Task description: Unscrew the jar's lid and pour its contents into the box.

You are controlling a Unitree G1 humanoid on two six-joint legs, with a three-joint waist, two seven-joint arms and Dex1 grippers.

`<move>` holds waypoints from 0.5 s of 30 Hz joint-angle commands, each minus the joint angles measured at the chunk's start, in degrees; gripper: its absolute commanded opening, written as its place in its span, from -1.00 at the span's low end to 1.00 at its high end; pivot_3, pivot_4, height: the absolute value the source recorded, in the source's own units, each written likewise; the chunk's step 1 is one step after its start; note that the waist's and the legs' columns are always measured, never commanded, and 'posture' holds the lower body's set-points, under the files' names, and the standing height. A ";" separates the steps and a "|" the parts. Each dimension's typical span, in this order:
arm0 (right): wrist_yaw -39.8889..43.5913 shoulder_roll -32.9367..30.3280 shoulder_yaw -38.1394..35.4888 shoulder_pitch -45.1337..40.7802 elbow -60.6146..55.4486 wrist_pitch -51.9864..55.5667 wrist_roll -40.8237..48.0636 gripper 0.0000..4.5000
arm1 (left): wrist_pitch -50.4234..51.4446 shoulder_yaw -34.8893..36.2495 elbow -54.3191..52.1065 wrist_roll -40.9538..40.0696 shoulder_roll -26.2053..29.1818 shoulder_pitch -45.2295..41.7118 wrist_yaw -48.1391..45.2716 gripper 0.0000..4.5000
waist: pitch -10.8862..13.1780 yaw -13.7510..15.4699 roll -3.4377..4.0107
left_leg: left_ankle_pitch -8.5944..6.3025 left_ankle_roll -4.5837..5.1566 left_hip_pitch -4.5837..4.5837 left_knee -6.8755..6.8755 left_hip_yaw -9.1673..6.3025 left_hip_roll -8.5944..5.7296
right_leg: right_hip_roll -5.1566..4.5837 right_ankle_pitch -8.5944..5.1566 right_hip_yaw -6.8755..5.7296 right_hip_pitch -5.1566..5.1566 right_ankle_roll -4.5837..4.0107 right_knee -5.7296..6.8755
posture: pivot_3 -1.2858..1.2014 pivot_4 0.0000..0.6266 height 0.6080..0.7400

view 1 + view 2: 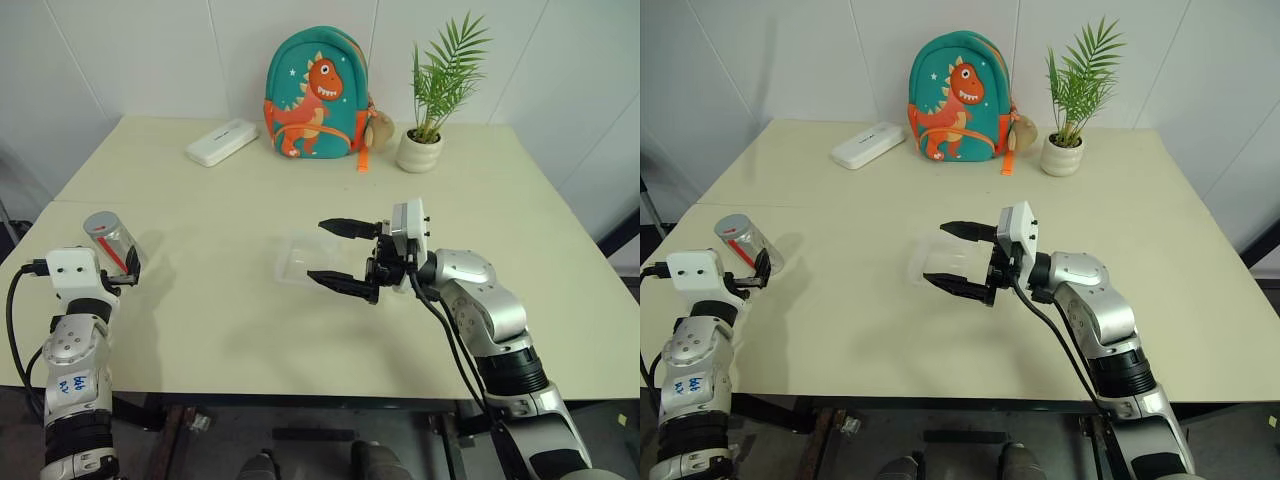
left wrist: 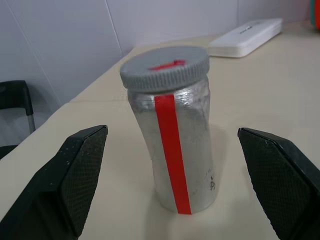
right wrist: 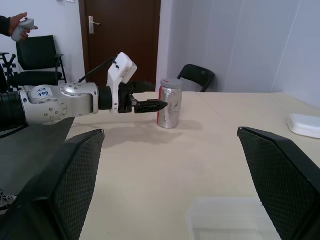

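On the table (image 1: 250,320) the clear box (image 1: 300,258) sits centre, under the wide-open right tool (image 1: 345,257); the jar (image 2: 175,150), lid (image 2: 165,67) on, stands near the left edge; the open left tool (image 3: 148,95) brackets it without contact; next: close, then unscrew.

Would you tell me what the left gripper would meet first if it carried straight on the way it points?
The jar, most likely: it stands upright directly between the left gripper's open fingers, lid on.
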 commanded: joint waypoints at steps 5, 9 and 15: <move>-1.76 -0.33 -1.66 1.65 -4.46 0.36 1.19 1.00 | -5.52 -3.43 11.46 3.90 4.09 -8.59 0.87 0.98 | 0.00 -0.06 0.00 | 0.00 -0.01 -0.02 -0.01 0.01 0.00 | 0.00 0.01 0.01 0.00 0.02 -0.04 | 0.03 -0.52 1.00; -2.45 0.11 -1.44 1.92 -4.79 0.34 1.06 1.00 | -6.93 -4.13 16.84 4.77 4.44 -11.92 2.93 0.98 | 0.00 -0.12 0.00 | 0.00 -0.01 -0.02 -0.01 0.01 0.00 | 0.00 0.02 0.01 -0.01 0.03 -0.03 | 0.03 -0.52 1.00; -3.39 0.39 -1.47 1.93 -5.11 0.35 0.91 1.00 | -9.75 -5.18 23.28 4.73 4.35 -15.34 3.18 0.98 | 0.00 -0.03 0.00 | 0.00 -0.01 -0.03 -0.01 0.01 0.00 | 0.00 0.02 0.00 -0.01 0.05 -0.04 | 0.03 -0.52 1.00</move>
